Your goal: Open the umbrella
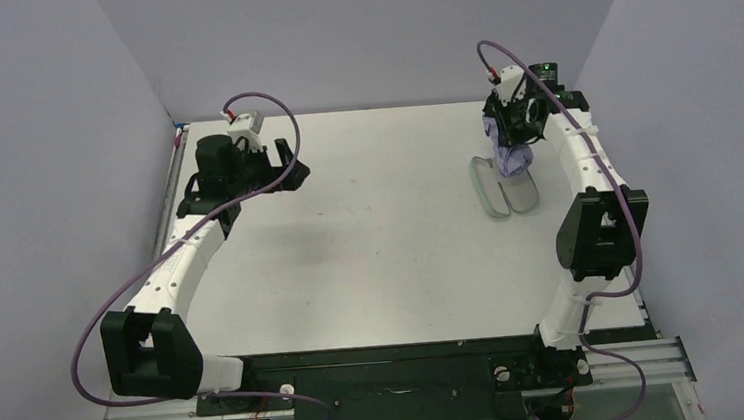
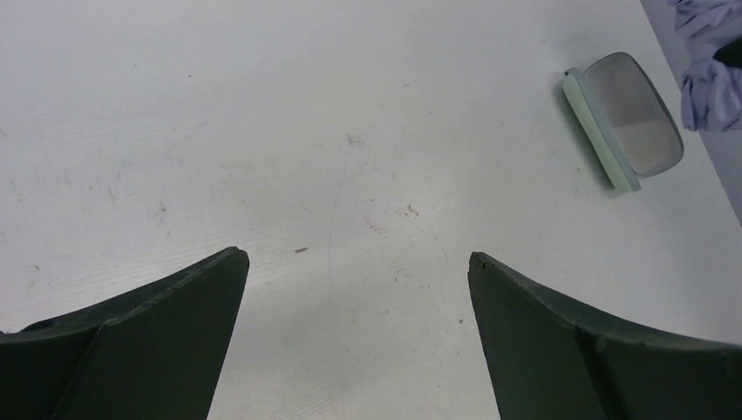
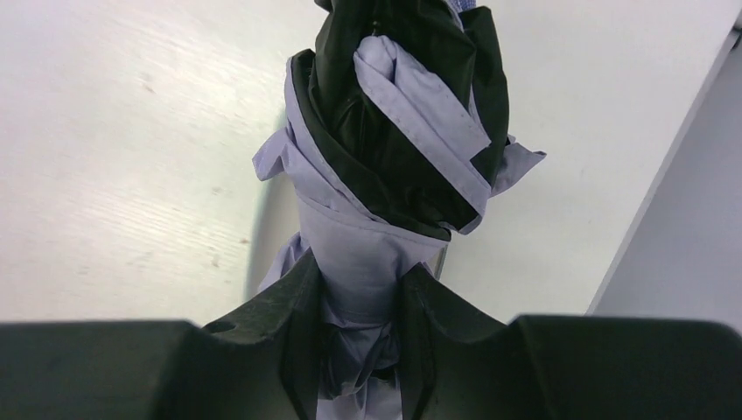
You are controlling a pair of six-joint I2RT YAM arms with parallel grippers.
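Fabric of the soft, light pale lavender folding umbrella [image 3: 376, 236] is being pinched by the right end effector [image 3: 359, 282], the left end effector [image 2: 359, 258] being held spread; its stiffer core is being judged the safer hold.

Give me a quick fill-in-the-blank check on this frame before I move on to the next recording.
1. The umbrella is ____, not spread.
2. The right end effector is shut on the ____.
3. The left end effector is ____, holding nothing.
Missing words: folded; umbrella; open.
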